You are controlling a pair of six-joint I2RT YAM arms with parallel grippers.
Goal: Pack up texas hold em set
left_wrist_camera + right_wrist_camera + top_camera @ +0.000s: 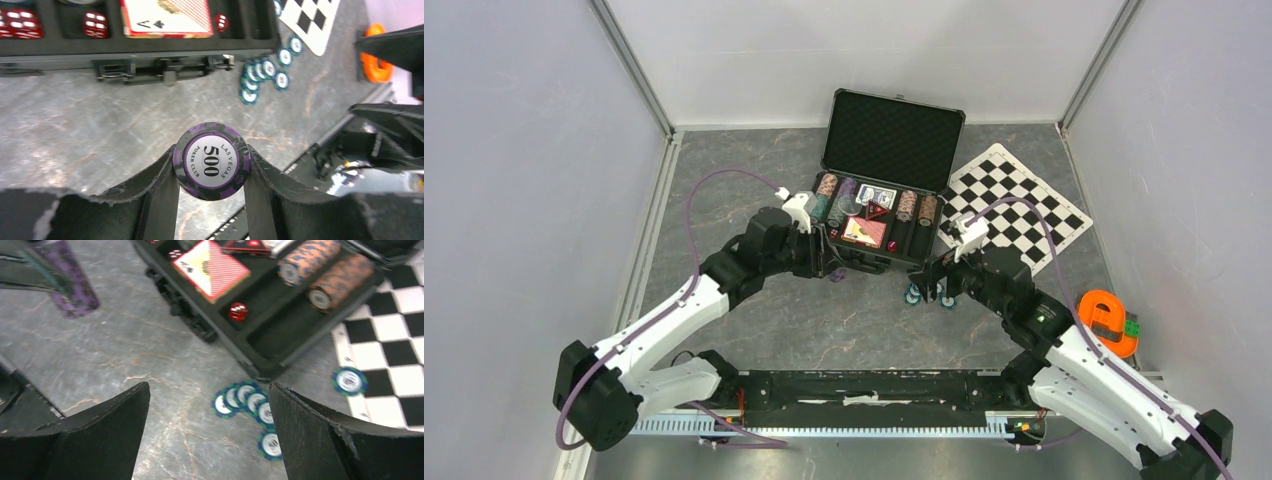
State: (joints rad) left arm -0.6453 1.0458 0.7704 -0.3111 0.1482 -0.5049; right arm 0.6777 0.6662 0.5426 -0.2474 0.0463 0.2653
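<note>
In the lower centre of the left wrist view, left gripper (211,150) clamps purple 500 chips (212,167), likely bound for a black case (50,56) slot; right gripper (209,386) gapes wide above teal chips (245,399).

Black case (894,135), dark foam lining. Inside the case: red diagonal-striped card deck (167,17), red white-pipped dice (95,24), brown blue-striped chips (307,260). In front of the case: teal-and-white chips (245,399), purple-and-black chip (211,161) with white centre. Beside the case: black-and-white chequered mat (1014,180).

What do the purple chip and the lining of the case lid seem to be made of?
Purple chip: likely plastic or clay composite, matte striped rim, smooth printed centre label. Lid lining: soft black foam, judging by its dimpled, matte surface.
</note>
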